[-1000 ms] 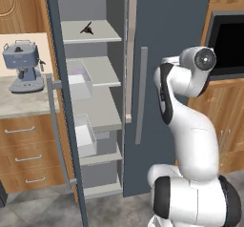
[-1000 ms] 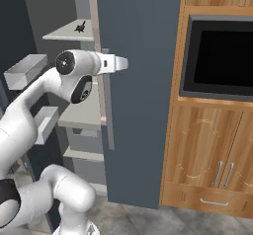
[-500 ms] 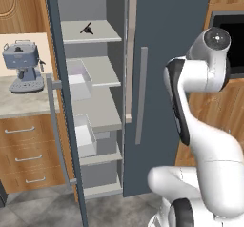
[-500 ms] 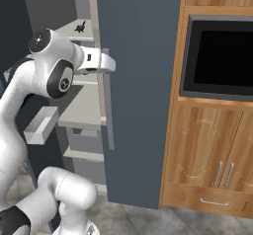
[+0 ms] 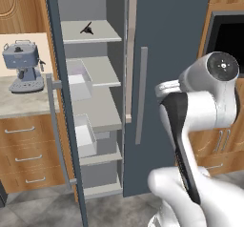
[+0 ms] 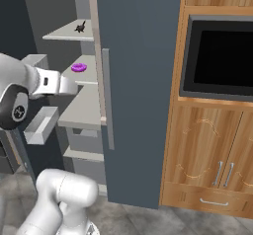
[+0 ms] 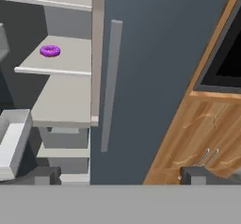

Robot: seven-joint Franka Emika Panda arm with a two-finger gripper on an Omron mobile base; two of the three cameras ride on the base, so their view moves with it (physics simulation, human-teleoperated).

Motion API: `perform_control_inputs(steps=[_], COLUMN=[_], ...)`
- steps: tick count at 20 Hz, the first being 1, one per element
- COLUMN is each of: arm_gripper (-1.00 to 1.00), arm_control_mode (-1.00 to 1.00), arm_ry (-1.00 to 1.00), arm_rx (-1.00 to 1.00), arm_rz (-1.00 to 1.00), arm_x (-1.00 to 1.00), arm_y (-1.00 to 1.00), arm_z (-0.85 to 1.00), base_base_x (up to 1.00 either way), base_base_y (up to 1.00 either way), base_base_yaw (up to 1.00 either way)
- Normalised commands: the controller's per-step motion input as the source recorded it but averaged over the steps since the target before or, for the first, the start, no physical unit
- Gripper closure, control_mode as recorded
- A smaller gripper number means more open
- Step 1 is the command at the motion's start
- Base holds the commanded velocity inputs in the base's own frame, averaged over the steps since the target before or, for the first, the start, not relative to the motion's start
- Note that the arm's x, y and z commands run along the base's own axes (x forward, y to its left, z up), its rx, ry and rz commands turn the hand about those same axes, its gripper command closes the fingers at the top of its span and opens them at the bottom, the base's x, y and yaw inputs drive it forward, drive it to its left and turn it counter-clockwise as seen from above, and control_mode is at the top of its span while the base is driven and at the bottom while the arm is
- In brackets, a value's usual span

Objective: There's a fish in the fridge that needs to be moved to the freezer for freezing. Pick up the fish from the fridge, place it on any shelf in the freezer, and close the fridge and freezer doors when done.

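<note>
One fish (image 5: 86, 29) lies on the top shelf (image 5: 102, 34) of the open fridge (image 5: 95, 102), tail up. My jaws (image 7: 120, 175) stand wide open, empty, well below it; the fish sits up and left of them.
</note>
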Motion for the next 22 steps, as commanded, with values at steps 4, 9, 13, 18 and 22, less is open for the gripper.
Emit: perform_control_inputs(steps=[4,9,13,18,22], arm_gripper=[-1.0,-1.0,-1.0,-1.0,-1.0], arm_control_mode=[-1.0,-1.0,-1.0,-1.0,-1.0], arm_ry=[-0.01,0.0,0.01,0.01,0.0], arm_rx=[0.05,0.01,0.0,0.01,0.0], arm_rz=[0.02,0.02,0.03,0.01,0.0], arm_x=[-0.48,-0.44,-0.43,-0.36,0.0], arm_y=[1.0,0.99,0.95,0.86,0.97], arm_z=[-0.03,0.0,0.0,0.0,-0.25], base_base_x=[0.0,0.0,0.0,0.0,0.0], base_base_y=[0.0,0.0,0.0,0.0,0.0], base_base_yaw=[0.0,0.0,0.0,0.0,0.0])
